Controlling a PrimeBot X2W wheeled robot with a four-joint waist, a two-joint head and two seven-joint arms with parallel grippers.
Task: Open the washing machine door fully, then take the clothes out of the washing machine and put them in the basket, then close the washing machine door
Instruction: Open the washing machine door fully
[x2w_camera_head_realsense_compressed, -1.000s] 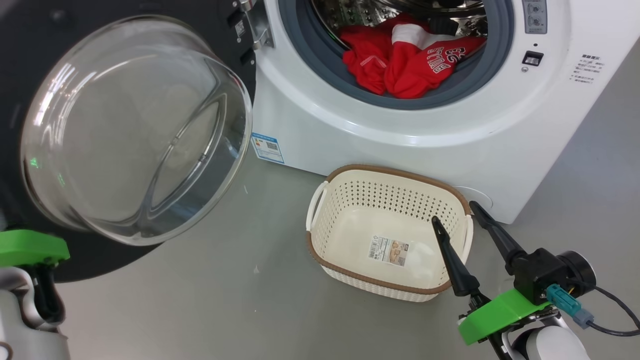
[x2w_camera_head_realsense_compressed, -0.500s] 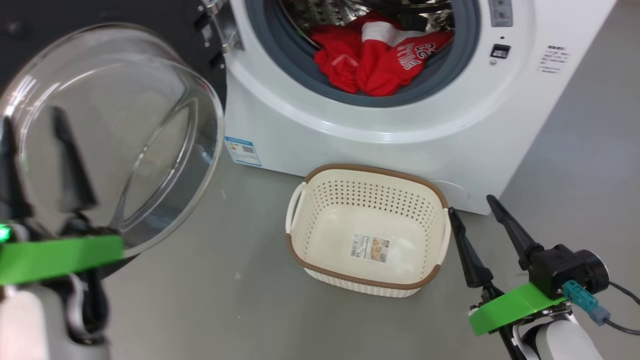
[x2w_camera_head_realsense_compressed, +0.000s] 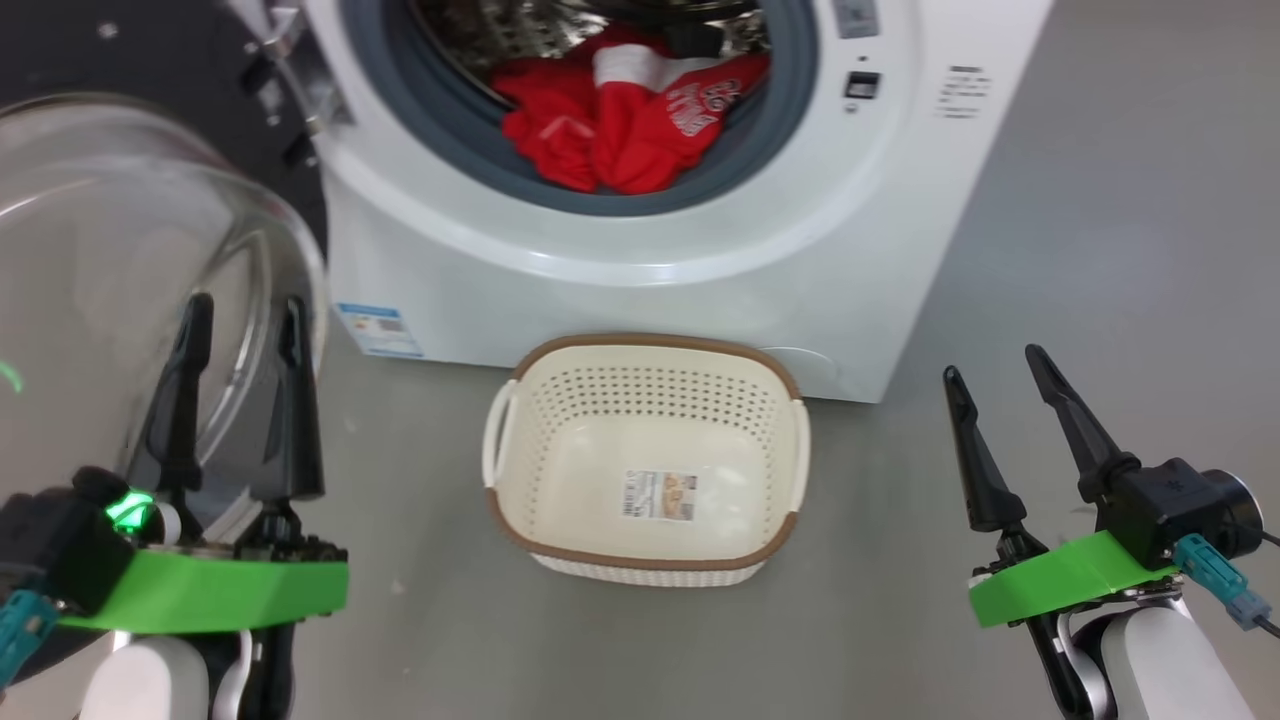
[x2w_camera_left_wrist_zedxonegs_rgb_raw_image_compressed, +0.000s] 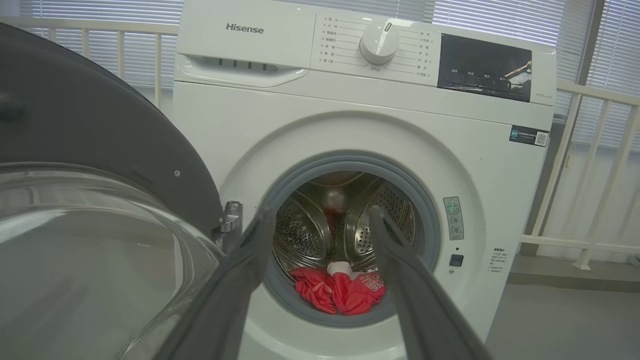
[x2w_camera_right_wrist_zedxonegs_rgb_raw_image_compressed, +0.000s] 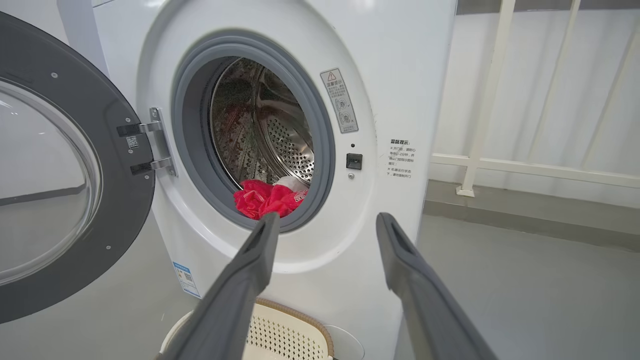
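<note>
One white washing machine (x2w_camera_head_realsense_compressed: 620, 300) is shown standing on the grey floor (x2w_camera_head_realsense_compressed: 1080, 250), its round mouth uncovered. The washing machine door (x2w_camera_right_wrist_zedxonegs_rgb_raw_image_compressed: 55, 180), black-rimmed with a bulging glass bowl, stands open on its hinge (x2w_camera_right_wrist_zedxonegs_rgb_raw_image_compressed: 155, 145) at the robot's left of the mouth. The basket (x2w_camera_head_realsense_compressed: 650, 343) is set upright on the floor just before the machine's lower front, a paper label (x2w_camera_head_realsense_compressed: 660, 495) showing on its bottom. The clothes (x2w_camera_head_realsense_compressed: 620, 130), red with white panels and lettering, are heaped at the lower front of the steel drum (x2w_camera_right_wrist_zedxonegs_rgb_raw_image_compressed: 280, 140), lapping onto the grey rubber ring (x2w_camera_right_wrist_zedxonegs_rgb_raw_image_compressed: 324, 150). The left tool (x2w_camera_head_realsense_compressed: 246, 303) is held spread wide, gripping nothing, in front of the door's glass; in the left wrist view its fingers are pointed toward the drum. The right tool (x2w_camera_head_realsense_compressed: 991, 361) is likewise spread wide and empty, above the floor to the right of the basket and apart from it.
</note>
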